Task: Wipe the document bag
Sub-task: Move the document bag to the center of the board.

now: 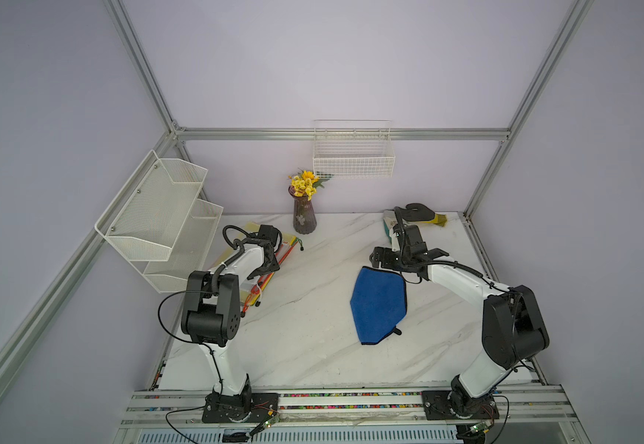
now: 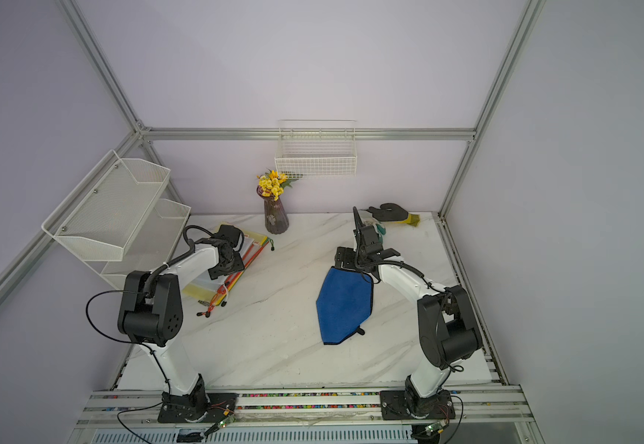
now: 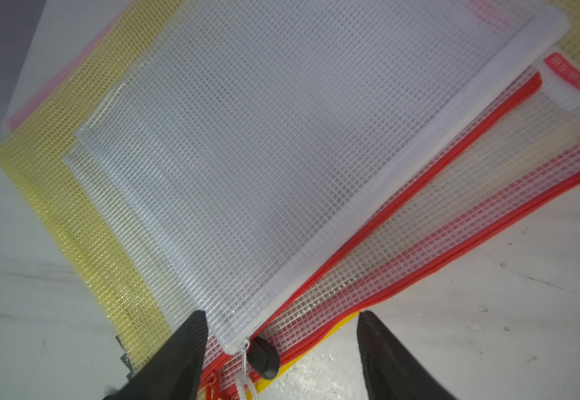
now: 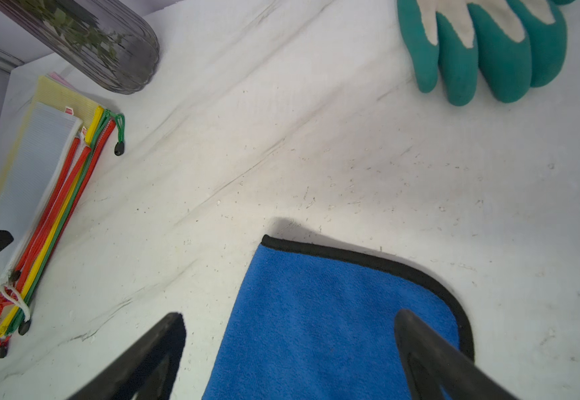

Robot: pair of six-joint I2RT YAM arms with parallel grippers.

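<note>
The white document bag (image 3: 264,156), topmost of its stack (image 3: 74,207), is straddled at the zip corner by the left end effector (image 3: 281,313), jaws apart. The blue cloth (image 4: 333,329), beneath the right end effector's (image 4: 289,313) parted jaws, should be pinched deeply.

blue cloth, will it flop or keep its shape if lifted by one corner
The blue cloth likely flops: it lies limp in an uneven, folded-looking shape. Its fuzzy pile suggests it is light and easy to pinch. Pushed, that pile would probably grip the table, so it bunches.
</note>
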